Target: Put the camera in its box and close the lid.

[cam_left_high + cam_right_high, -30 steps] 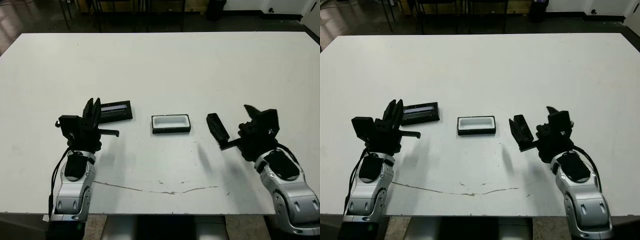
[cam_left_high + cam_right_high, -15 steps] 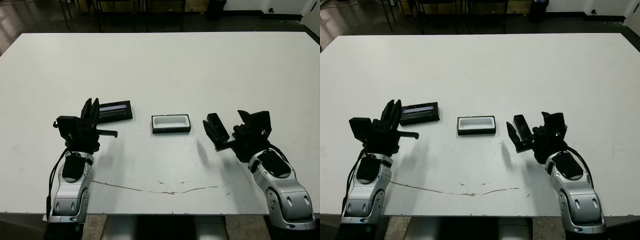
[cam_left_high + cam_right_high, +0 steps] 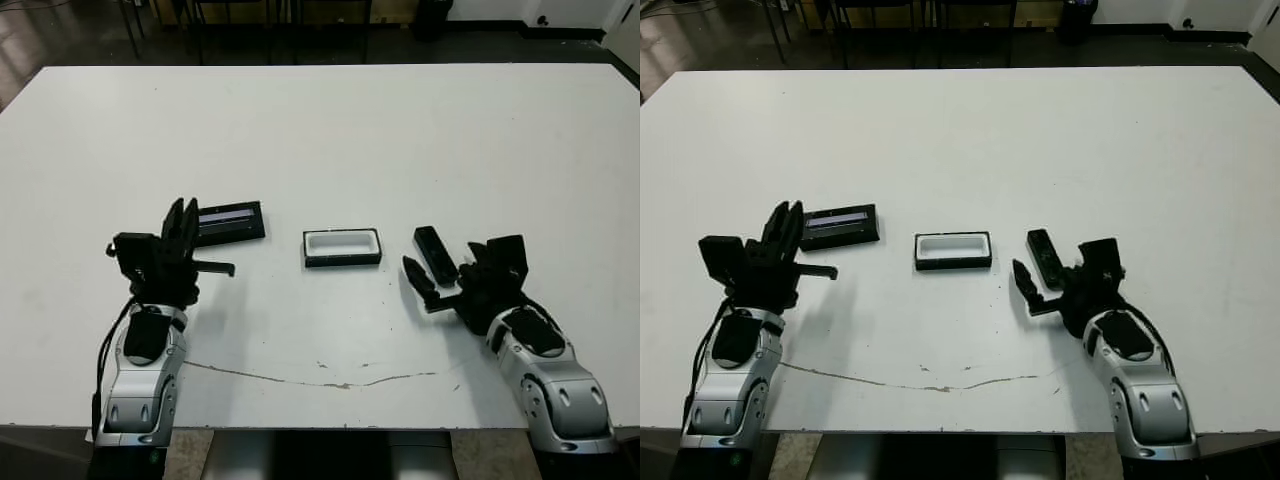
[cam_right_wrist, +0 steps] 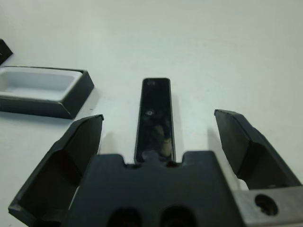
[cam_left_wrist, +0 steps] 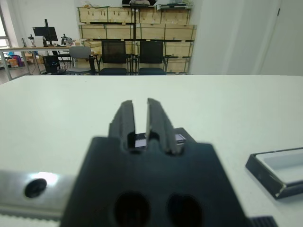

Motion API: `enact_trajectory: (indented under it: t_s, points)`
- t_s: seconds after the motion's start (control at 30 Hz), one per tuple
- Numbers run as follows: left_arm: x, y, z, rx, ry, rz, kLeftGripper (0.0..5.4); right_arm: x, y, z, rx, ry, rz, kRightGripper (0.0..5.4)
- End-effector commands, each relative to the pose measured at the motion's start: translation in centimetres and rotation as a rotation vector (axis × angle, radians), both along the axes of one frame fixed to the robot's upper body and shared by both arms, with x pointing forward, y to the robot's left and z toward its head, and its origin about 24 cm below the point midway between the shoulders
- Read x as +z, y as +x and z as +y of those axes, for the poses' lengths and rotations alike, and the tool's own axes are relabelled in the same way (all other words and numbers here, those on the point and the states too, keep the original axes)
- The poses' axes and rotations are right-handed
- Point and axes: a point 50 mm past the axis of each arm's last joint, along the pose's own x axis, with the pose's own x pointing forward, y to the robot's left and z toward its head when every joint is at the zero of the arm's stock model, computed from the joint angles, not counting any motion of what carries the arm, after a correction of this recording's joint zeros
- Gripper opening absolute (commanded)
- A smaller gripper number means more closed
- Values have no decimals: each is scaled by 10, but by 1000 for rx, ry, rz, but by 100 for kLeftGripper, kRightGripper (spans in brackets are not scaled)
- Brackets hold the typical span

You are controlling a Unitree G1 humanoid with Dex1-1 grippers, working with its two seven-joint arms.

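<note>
My right gripper [image 4: 158, 142] is hovering low at the near right of the white table [image 3: 330, 130], its two black fingers [image 4: 248, 146] spread wide with the camera [image 4: 155, 118] lying flat on the tabletop between them, touching neither; the slim black bar is pointing away from me, its far end reaching out past the fingertips; from my head it is showing as a short dark bar [image 3: 435, 254] angled slightly leftward, just right of the box [image 3: 342, 247].

The box is sitting open near the middle of the table, white lining facing up, black walls around it, apart from the camera and from both my grippers; in the right wrist view its near corner [image 4: 71, 94] is standing just left of the camera.

My left gripper [image 3: 182, 222] is hanging at the near left, its two fingers [image 5: 125, 120] drawn nearly together with only a thin gap and holding nothing; just beyond their tips the lid [image 3: 230, 221] is lying flat on the table, grey-bluish stripe up, left of the box and well apart from the camera.
</note>
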Motion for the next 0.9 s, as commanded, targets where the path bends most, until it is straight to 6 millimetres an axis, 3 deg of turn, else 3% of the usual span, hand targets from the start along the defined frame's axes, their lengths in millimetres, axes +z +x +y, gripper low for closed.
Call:
enact_trajectory:
  t_s: [0.03, 0.17, 0.73, 0.9]
  points:
    - [-8, -3, 4, 6, -3, 41, 0, -7, -5, -1, -34, -45, 7, 539]
    - [-8, -3, 3, 7, 1, 42, 0, -7, -7, -1, -86, -49, -12, 485]
    - [-9, -3, 2, 0, -9, 49, 0, 4, -2, -2, -125, -50, -8, 97]
    - [-8, -3, 1, 2, -10, 45, 0, 10, 1, -6, -93, 0, 2, 51]
